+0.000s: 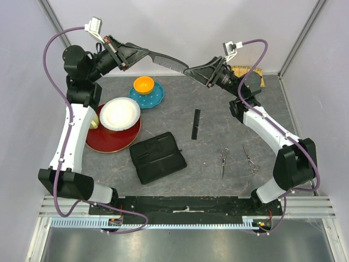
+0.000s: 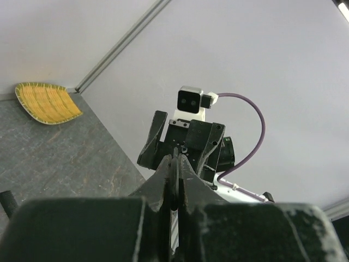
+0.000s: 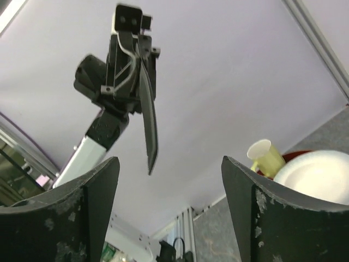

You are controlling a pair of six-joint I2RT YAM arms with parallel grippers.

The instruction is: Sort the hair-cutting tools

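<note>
The left end effector is raised over the far edge of the table, left of its middle. It is clamped on the handle end of the handled comb. In the left wrist view its fingers press together on the comb's thin edge. The comb sticks out to the right in the air, teeth facing the near edge. Its free tip reaches right up to the mouth of the right end effector, which faces it from the far right.

The right end effector's fingers stand wide apart and hold nothing. In the right wrist view the comb hangs edge-on ahead of the gap, touching neither finger. Whether its tip is already inside the gap cannot be told.

The plain comb lies flat on the table, right of the middle, pointing from the far edge toward the near edge. Closer to the near edge and further right lie the first scissors, with the second scissors just beside them on the right. Both are well apart from either end effector.

A black zip case lies near the middle of the near edge. By the left edge a white plate rests on a red plate. An orange bowl sits on a blue plate toward the far edge.
</note>
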